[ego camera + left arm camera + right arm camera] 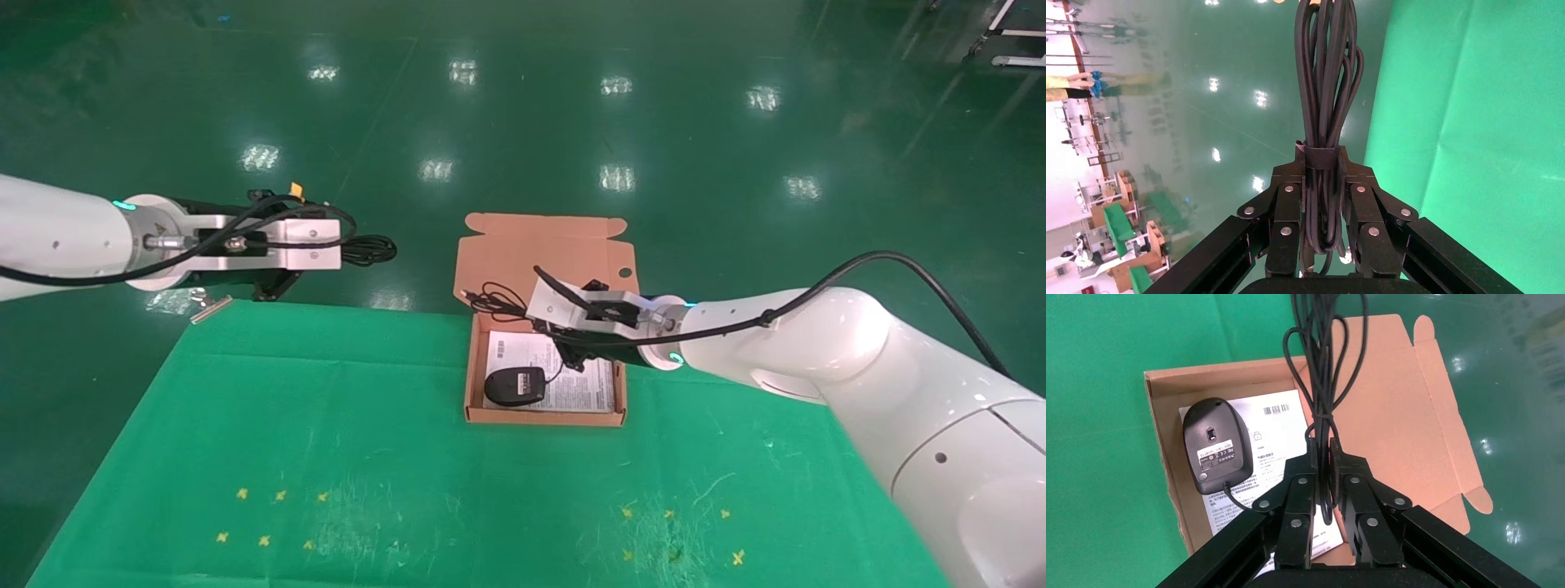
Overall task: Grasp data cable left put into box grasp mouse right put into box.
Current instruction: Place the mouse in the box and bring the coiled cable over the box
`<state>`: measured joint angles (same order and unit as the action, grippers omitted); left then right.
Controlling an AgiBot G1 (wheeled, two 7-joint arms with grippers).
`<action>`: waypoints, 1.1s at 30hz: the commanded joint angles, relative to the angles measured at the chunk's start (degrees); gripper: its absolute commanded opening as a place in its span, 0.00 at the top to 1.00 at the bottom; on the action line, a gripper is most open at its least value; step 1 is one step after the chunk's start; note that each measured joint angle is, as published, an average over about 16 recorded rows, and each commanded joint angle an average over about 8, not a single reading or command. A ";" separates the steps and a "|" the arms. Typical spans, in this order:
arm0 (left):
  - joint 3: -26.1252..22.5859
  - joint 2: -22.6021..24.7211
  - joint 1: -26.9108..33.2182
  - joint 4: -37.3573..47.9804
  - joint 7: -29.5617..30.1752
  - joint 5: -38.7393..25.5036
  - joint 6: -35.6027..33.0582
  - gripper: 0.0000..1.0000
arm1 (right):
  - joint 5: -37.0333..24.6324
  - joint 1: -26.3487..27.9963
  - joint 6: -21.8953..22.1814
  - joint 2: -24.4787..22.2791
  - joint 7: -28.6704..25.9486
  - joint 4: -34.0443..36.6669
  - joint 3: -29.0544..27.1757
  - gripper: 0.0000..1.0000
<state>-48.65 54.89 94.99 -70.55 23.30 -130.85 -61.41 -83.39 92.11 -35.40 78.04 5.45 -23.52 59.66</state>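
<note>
The right end effector (1322, 478) hovers over the open box (472, 384), its fingers (1298, 514) pinched shut on the bundled cord (1321, 373) of the mouse (514, 385). The mouse itself already lies upside down on the white printed sheet (584, 392) lining the box bottom, toward the 7 o'clock corner in the head view. The gathered loops of cord stick out past the fingertips toward 10 o'clock, over the box's far wall and the raised flap lid (523, 249).

The left end effector (1322, 202) is held in the air off the desk's far left edge, at about 10 o'clock from the box and well apart from it. Its fingers (1286, 214) are clamped tight on the data cable (1324, 79), a long narrow black bundle gripped just below its middle tie.

Judged from this, the mouse step is nearly done: the right end effector needs only to lower the cord into the box, open and draw away. The data cable has yet to travel across to the box.

Around them is the green desk (327, 425), with small yellow marks (278, 496) near its front edge, and a glossy green floor (735, 122) beyond. The right arm over the box likely blocks the left arm's approach until it withdraws.
</note>
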 commanded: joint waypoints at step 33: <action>-2.24 18.33 -5.69 20.36 -18.45 11.34 17.64 1.00 | -8.09 6.26 4.78 -15.32 -8.88 -11.41 2.28 0.00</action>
<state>-51.02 72.69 89.38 -50.64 4.99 -118.82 -44.13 -91.62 98.21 -30.73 62.73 -3.84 -35.31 61.98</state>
